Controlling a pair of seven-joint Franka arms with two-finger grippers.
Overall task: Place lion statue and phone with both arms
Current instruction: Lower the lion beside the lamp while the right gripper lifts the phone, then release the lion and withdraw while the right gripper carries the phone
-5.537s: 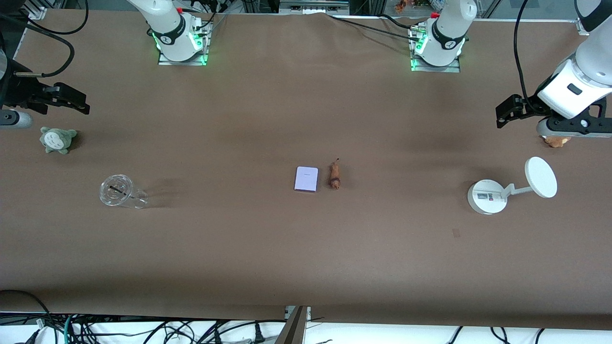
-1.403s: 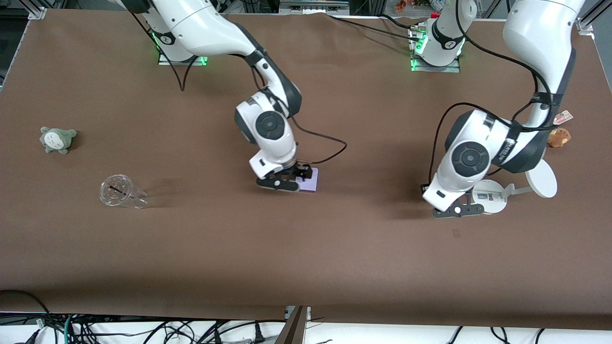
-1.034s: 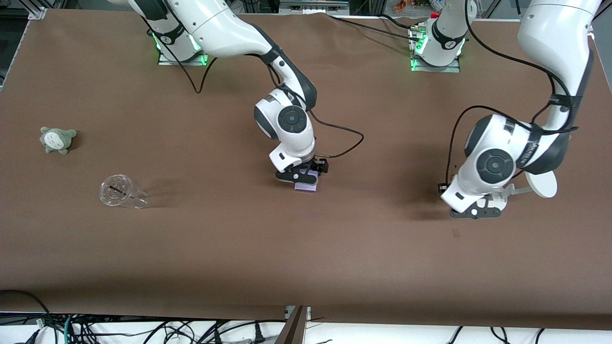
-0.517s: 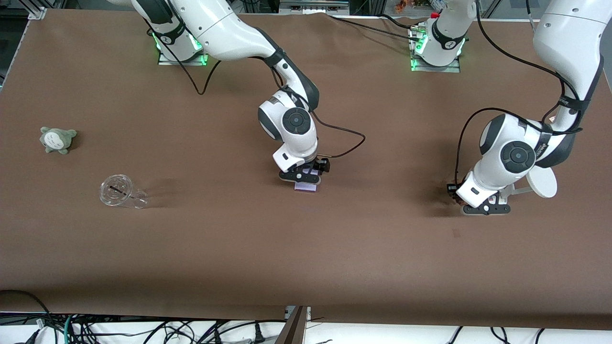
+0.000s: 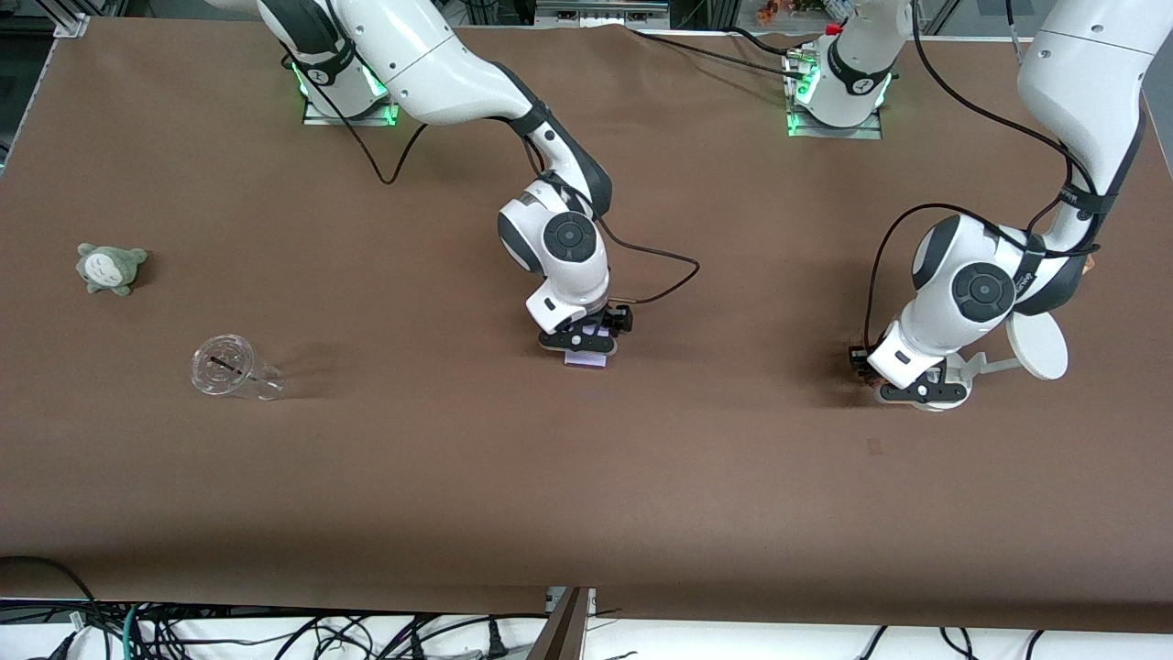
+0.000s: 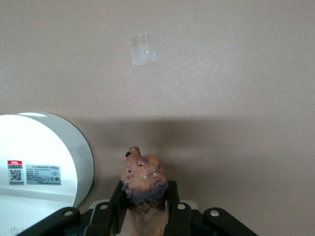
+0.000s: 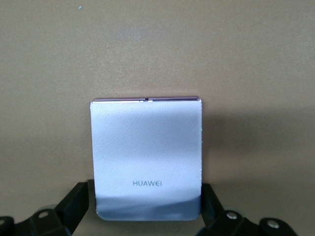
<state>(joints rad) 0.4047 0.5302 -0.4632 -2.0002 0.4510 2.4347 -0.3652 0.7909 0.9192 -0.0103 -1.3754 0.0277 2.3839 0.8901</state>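
From the front, the right gripper [image 5: 586,341] hides most of the Huawei phone [image 7: 146,158] at mid-table, its fingers open at the phone's sides. The left gripper [image 5: 903,385], bent low beside the white stand's round base [image 6: 39,162], pinches the lion statue [image 6: 143,184], whose hindquarters are cut off. A clear cup [image 5: 231,368] and grey-green plush [image 5: 110,268] lie toward the right arm's end.

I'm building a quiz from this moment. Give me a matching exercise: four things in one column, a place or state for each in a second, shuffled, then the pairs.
Things:
1. lion statue
2. phone
3. clear plastic cup
4. grey-green plush

States:
A. standing upright on the table
B. between the right gripper's fingers
C. farthest toward the right arm's end of the table
D. held in the left gripper, beside the white stand

Pairs: 1-D, 2-B, 3-A, 4-C
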